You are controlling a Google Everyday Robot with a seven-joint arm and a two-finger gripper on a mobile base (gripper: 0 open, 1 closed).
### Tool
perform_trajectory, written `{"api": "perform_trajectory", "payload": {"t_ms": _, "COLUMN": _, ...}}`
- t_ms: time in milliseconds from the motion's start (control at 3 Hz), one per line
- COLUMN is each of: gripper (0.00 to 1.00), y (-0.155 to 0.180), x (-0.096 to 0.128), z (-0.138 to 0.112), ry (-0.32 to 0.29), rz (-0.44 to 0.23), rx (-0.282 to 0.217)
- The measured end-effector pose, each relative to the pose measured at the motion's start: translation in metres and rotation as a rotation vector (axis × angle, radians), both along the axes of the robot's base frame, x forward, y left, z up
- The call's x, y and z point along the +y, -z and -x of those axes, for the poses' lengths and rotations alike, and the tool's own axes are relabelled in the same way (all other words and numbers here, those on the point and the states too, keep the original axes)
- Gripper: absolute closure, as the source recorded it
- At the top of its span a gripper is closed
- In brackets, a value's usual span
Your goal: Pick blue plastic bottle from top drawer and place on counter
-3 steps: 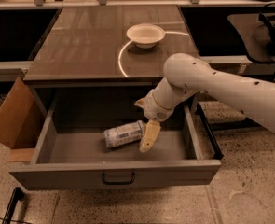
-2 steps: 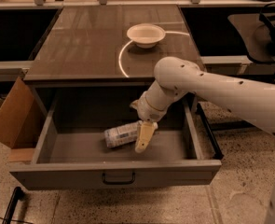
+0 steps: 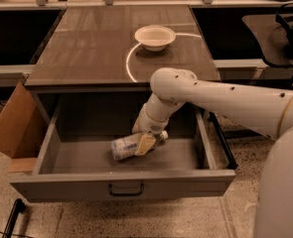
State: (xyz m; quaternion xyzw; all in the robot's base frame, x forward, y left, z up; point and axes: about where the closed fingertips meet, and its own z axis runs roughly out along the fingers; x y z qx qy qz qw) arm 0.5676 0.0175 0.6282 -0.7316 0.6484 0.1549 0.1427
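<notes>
Lowered since the earlier frame, the gripper [image 3: 145,142] is now set across the blue plastic bottle [image 3: 125,148] in the top drawer [image 3: 121,185]. One finger [image 3: 146,145] is seen just in front of the bottle; whether it is clamped cannot be told.

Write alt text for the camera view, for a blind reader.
The robot's tool is down in the open top drawer, at the blue plastic bottle, which lies on its side. A white bowl stands on the counter behind.
</notes>
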Motion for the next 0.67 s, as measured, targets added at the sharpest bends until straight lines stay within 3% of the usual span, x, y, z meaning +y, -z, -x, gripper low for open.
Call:
{"api": "perform_trajectory", "payload": {"t_ms": 333, "gripper": 0.65, "y": 0.007, "x": 0.003, "z": 0.004, "ry": -0.004, "rz": 0.014, "rx": 0.007}}
{"api": "perform_trajectory", "payload": {"t_ms": 667, "gripper": 0.89, "y": -0.014, "x": -0.008, "z": 0.015, "ry": 0.014, "rz": -0.005, "rx": -0.036}}
